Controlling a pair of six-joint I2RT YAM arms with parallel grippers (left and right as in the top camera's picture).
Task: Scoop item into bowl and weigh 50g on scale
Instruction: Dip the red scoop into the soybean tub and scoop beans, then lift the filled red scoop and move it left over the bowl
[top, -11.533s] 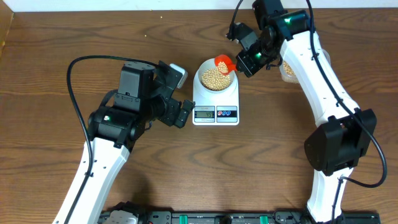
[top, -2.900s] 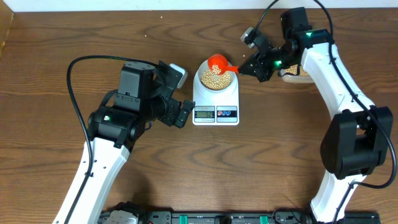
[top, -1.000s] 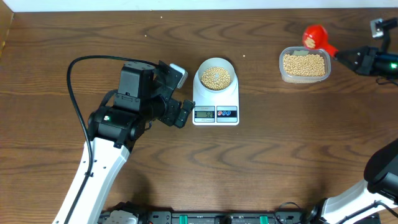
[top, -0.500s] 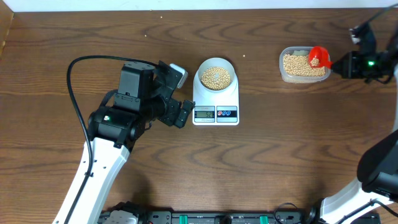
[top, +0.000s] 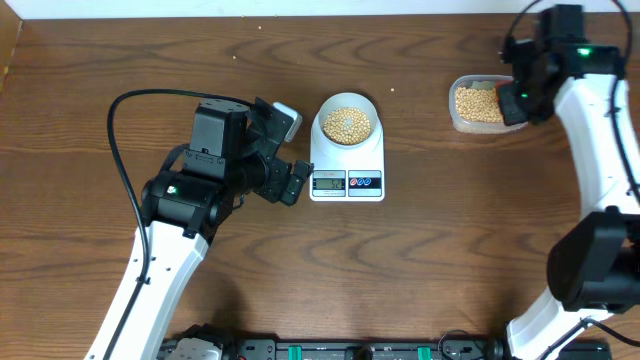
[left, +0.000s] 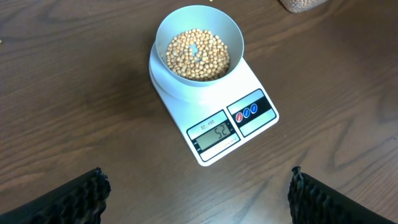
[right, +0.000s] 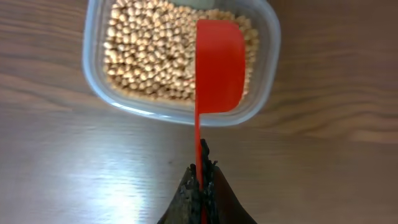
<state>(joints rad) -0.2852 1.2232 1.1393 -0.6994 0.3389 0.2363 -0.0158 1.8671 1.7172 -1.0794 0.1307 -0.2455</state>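
The pale bowl (top: 321, 125) holds tan beans (top: 347, 123) and stands on the white scale (top: 332, 160). In the left wrist view the bowl (left: 233, 31), its beans (left: 198, 55) and the scale (left: 252, 79) show, and the display reads about 52. My left gripper (left: 199, 199) is open and empty, just left of the scale (top: 292, 152). My right gripper (right: 200, 180) is shut on the handle of a red scoop (right: 219, 65). The scoop's cup hangs over the right part of the clear tub (right: 93, 74) of beans. In the overhead view the right gripper (top: 520, 95) hides the scoop.
The clear tub (top: 462, 120) of beans stands at the back right, and its edge shows in the left wrist view (left: 301, 5). The left arm's black cable loops over the table's left part (top: 112, 130). The table's far edge is close behind the bowl and tub.
My right arm has moved right from over the bowl and carried the red scoop over the tub. The left arm, bowl and scale have not moved.
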